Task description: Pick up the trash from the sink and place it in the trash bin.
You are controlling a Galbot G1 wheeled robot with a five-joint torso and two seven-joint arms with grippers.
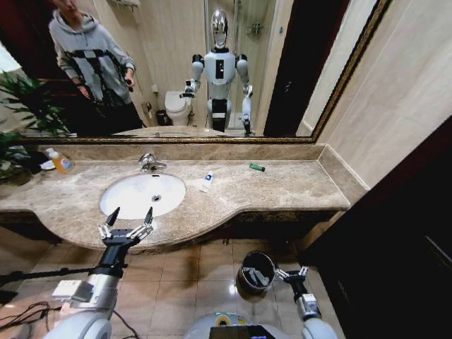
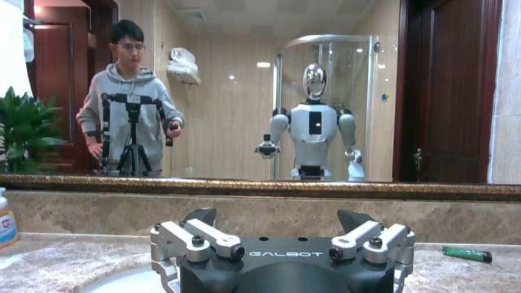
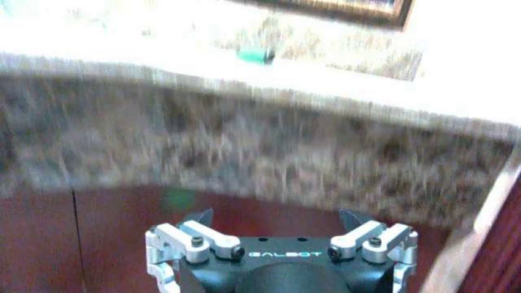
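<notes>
Head view: the left gripper is held wide open and empty at the front edge of the sink. A white tube and a green stick are seen on the countertop. The right gripper, open and empty, is placed beside the trash bin on the floor.

Warm indoor light; blurred, overexposed right wrist view.

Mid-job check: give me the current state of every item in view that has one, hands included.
Left hand: open, empty, above the counter's front edge by the sink.
Right hand: open, empty, low beside the trash bin.
Sink: basin bare, tap not running.
Trash bin: upright on the floor, something inside.
White tube: lying on the countertop.
Green stick: lying on the countertop near the mirror.
Orange bottle: upright, capped.
</notes>
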